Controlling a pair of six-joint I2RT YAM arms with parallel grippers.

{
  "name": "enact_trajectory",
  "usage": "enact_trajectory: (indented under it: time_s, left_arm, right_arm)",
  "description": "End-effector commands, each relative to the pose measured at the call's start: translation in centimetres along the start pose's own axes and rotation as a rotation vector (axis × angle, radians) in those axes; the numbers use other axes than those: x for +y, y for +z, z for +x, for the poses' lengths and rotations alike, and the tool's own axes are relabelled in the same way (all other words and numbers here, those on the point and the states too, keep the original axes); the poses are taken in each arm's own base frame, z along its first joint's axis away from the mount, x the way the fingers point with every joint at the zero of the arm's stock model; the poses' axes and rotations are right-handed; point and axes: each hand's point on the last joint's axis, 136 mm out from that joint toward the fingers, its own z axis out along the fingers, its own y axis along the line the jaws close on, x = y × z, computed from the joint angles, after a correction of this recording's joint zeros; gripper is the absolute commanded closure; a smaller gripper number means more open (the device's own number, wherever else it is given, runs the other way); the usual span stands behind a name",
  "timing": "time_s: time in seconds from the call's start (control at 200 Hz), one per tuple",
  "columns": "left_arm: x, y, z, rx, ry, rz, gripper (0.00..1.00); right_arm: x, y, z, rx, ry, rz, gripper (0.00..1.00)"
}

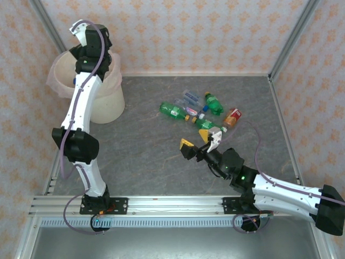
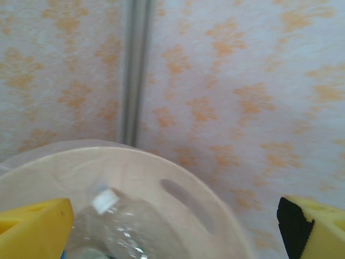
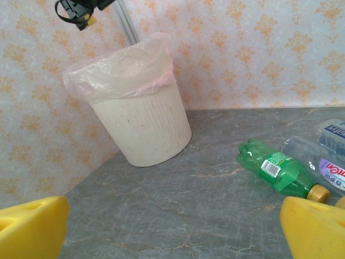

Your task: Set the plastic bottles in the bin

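Observation:
The cream bin [image 1: 108, 100] stands at the table's far left, and my left arm reaches over its mouth. In the left wrist view my left gripper [image 2: 172, 232] is open above the bin's rim [image 2: 178, 175]. A blurred clear bottle [image 2: 124, 229] with a white cap sits below, inside the rim and close to the left finger. Several plastic bottles lie in a cluster mid-table: a green one [image 1: 173, 111], a clear one [image 1: 191, 97], another green one [image 1: 213, 102]. My right gripper [image 1: 198, 139] is open just in front of the cluster, holding nothing.
An orange-labelled bottle [image 1: 233, 117] lies at the cluster's right end. In the right wrist view the bin [image 3: 141, 118] stands against the wallpapered wall, with a green bottle [image 3: 277, 170] and a clear one [image 3: 323, 162] to the right. Metal posts frame the back corners.

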Motion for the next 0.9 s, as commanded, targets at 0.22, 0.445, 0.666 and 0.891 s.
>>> enact_trajectory:
  time_s: [0.22,0.445,0.666,0.891]
  left_arm:
    - [-7.8,-9.5,1.7,0.007,0.007,0.347,0.01]
    - [-10.5,-15.6,6.5,0.090,0.072,0.524,0.01]
    - [-11.5,-21.5,12.6,0.156,0.113,0.677,0.01]
    - [-9.5,-25.0,18.1,0.226,0.105,0.738,0.01]
  right_arm:
    - [-3.5,-0.2,-1.2,-0.076,0.028,0.204,0.00]
    - [-6.1,-0.3,-2.2,-0.102,0.088,0.326,0.00]
    - [-10.0,0.0,-1.9,-0.056,0.122,0.496,0.00]
    - [-14.1,0.5,-0.5,0.034,0.172,0.607,0.00]
